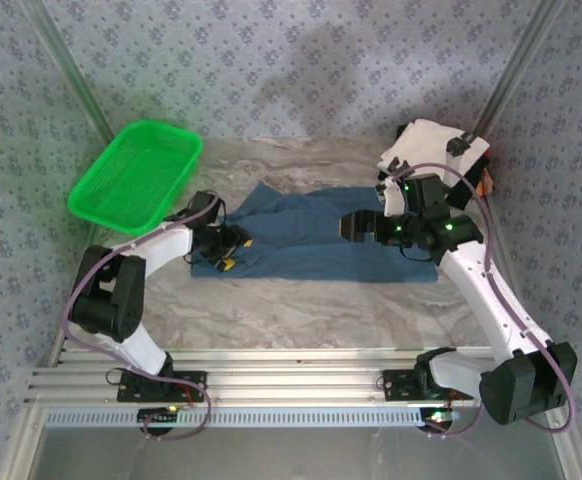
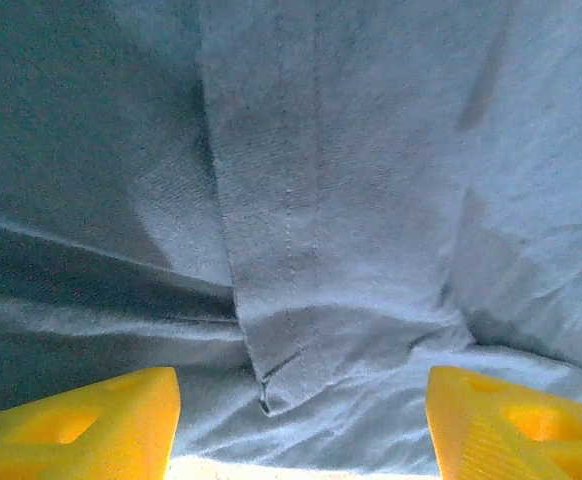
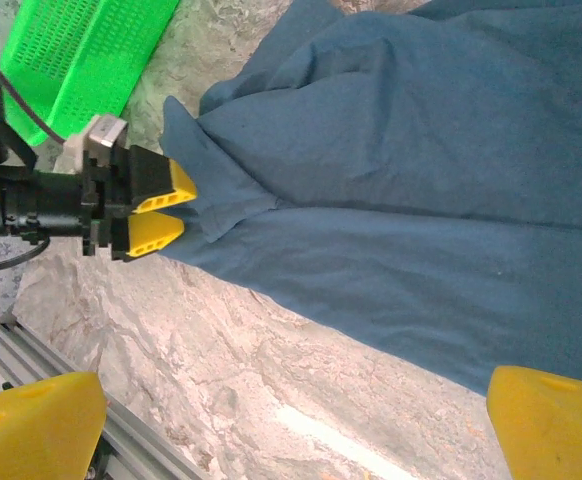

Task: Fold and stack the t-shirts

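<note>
A plain dusty-blue t-shirt (image 1: 321, 235) lies spread across the middle of the table, wrinkled at its left end. My left gripper (image 1: 229, 245) is low at that left edge. In the left wrist view its yellow fingertips (image 2: 81, 425) stand apart with the blue cloth and a stitched hem (image 2: 271, 370) lying between them. The right wrist view shows the left gripper (image 3: 176, 208) straddling the shirt's (image 3: 421, 200) edge. My right gripper (image 1: 356, 225) hovers above the shirt's right half, open (image 3: 296, 420), nothing between its fingers. A folded stack of t-shirts (image 1: 431, 145), white with black patches on top, sits at the back right.
A green mesh basket (image 1: 136, 175) stands tilted at the back left, near the left arm. The marbled table (image 1: 301, 310) shows bare in front of the shirt. Metal rails (image 1: 271, 385) run along the near edge. Patterned walls close the sides and back.
</note>
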`<state>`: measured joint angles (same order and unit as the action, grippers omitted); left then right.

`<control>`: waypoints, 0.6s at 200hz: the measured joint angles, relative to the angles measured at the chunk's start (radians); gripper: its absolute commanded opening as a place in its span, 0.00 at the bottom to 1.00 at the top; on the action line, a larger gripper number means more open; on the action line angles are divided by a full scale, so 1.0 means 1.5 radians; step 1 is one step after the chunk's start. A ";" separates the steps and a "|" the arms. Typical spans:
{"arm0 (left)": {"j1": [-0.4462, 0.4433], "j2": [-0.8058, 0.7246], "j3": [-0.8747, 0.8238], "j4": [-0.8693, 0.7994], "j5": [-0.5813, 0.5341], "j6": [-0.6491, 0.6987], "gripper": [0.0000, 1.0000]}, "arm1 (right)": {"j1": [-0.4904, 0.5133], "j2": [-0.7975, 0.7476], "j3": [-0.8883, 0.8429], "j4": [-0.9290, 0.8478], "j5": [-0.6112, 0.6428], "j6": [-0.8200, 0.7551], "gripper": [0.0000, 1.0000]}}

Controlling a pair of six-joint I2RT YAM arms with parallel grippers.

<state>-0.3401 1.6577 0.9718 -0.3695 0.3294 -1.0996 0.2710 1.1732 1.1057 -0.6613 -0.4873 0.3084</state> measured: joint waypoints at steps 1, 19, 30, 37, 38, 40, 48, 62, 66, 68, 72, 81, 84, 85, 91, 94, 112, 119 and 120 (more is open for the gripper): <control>-0.001 0.001 0.000 0.000 0.000 -0.001 0.64 | 0.000 0.000 0.000 0.000 0.000 0.000 1.00; -0.010 0.017 0.000 0.013 0.000 -0.009 0.61 | 0.000 0.000 0.000 0.000 0.000 0.000 1.00; -0.014 0.027 0.000 0.022 0.000 -0.014 0.59 | 0.000 0.000 0.000 0.001 0.000 0.000 1.00; -0.015 0.034 0.000 0.025 0.000 -0.017 0.58 | 0.000 0.001 0.000 0.001 0.000 0.000 1.00; -0.015 0.035 0.000 0.026 0.000 -0.017 0.58 | 0.000 0.001 0.000 0.001 0.000 0.000 1.00; -0.016 0.037 0.000 0.026 0.000 -0.019 0.58 | 0.000 0.001 0.000 0.001 0.000 0.000 1.00; -0.018 0.042 0.000 0.029 0.000 -0.021 0.56 | 0.000 0.002 0.000 0.001 0.000 0.000 1.00; -0.019 0.043 0.000 0.035 0.000 -0.024 0.55 | 0.000 0.006 0.000 0.003 0.000 0.000 1.00; -0.019 0.043 0.001 0.036 -0.001 -0.025 0.55 | 0.000 0.007 0.000 0.003 0.000 0.000 1.00; -0.019 0.043 0.001 0.037 -0.001 -0.025 0.54 | 0.000 0.007 0.000 0.003 0.000 0.000 1.00; -0.019 0.043 0.001 0.038 -0.001 -0.025 0.54 | 0.000 0.007 0.000 0.004 0.000 0.000 1.00; -0.019 0.043 0.001 0.038 -0.001 -0.026 0.54 | 0.000 0.008 0.000 0.004 0.000 0.000 1.00; -0.020 0.043 0.001 0.038 -0.001 -0.026 0.54 | 0.000 0.008 0.000 0.005 0.000 0.000 1.00; -0.020 0.043 0.001 0.038 -0.001 -0.026 0.54 | 0.000 0.008 0.000 0.005 0.000 0.000 1.00; -0.021 0.043 0.001 0.039 -0.001 -0.026 0.54 | 0.000 0.008 0.000 0.005 0.000 0.000 1.00; -0.021 0.043 0.001 0.039 -0.001 -0.026 0.54 | 0.000 0.008 0.000 0.005 0.000 0.000 1.00; -0.024 0.043 0.002 0.039 -0.001 -0.026 0.54 | 0.000 0.008 0.000 0.005 0.000 0.000 1.00; -0.024 0.043 0.003 0.039 0.000 -0.026 0.54 | 0.000 0.008 0.000 0.005 0.001 0.000 1.00; -0.024 0.043 0.004 0.039 0.000 -0.026 0.53 | 0.000 0.008 0.000 0.005 0.001 0.000 1.00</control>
<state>-0.3763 1.7229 0.9771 -0.3111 0.3290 -1.1385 0.2710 1.1854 1.1057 -0.6540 -0.4866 0.3084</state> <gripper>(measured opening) 0.537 0.998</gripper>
